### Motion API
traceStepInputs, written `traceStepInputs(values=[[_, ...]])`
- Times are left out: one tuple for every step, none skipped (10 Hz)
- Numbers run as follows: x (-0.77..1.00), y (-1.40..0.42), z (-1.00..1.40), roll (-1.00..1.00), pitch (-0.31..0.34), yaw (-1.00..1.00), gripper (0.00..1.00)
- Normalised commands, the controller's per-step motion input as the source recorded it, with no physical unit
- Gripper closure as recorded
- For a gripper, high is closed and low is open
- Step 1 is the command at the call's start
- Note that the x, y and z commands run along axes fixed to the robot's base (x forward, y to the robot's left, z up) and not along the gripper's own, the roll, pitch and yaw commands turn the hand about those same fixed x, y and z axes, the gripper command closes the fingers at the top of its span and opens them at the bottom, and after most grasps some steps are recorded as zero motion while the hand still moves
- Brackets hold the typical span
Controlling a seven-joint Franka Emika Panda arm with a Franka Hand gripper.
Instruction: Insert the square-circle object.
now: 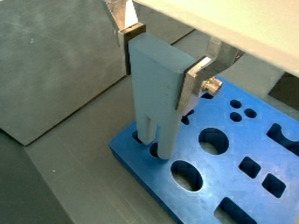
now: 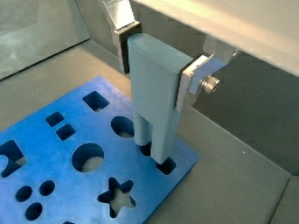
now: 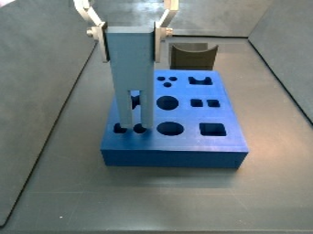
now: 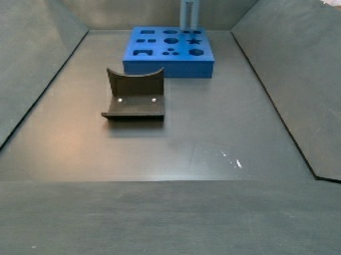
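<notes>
The square-circle object (image 3: 131,64), a tall pale grey-blue block, hangs upright over a corner of the dark blue board (image 3: 171,157). Its two legs are just above two holes there. It shows the same way in both wrist views (image 1: 158,96) (image 2: 158,96), and its legs show at the far end in a side view (image 4: 190,14). My gripper (image 3: 127,32) is above the board, shut on the block's upper part, one finger (image 1: 193,86) on each side. It also shows in a wrist view (image 2: 156,63).
The board (image 4: 167,68) has several other shaped holes, all open. A dark olive curved block (image 4: 134,98) lies on the grey floor apart from the board; it also shows in a side view (image 3: 192,55). Sloping dark walls enclose the floor.
</notes>
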Motion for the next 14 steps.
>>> traceStepInputs(values=[[0.00,0.00,-0.52,0.04,-0.026,-0.05,1.00],[-0.17,0.00,-0.41,0.00,-0.060,-0.09,1.00],[-0.16,0.00,-0.31,-0.06,-0.049,-0.09,1.00],[-0.13,0.00,-0.29,-0.04,-0.037,-0.09,1.00],[-0.21,0.00,-0.23,-0.02,-0.027,-0.11,1.00],[-0.21,0.00,-0.20,0.00,-0.029,-0.11,1.00],[-0.01,0.00,-0.27,0.00,-0.029,-0.05,1.00],[0.03,0.00,-0.41,0.00,-0.037,-0.01,1.00],[0.18,0.00,-0.49,0.09,-0.020,-0.02,1.00],[0.18,0.00,-0.50,0.16,-0.021,-0.03,1.00],[0.11,0.00,-0.46,0.19,-0.020,-0.03,1.00],[0.05,0.00,-0.45,0.20,-0.021,0.00,1.00],[0.05,0.00,-0.50,0.15,-0.026,0.00,1.00],[0.00,0.00,-0.54,0.11,-0.043,0.00,1.00]])
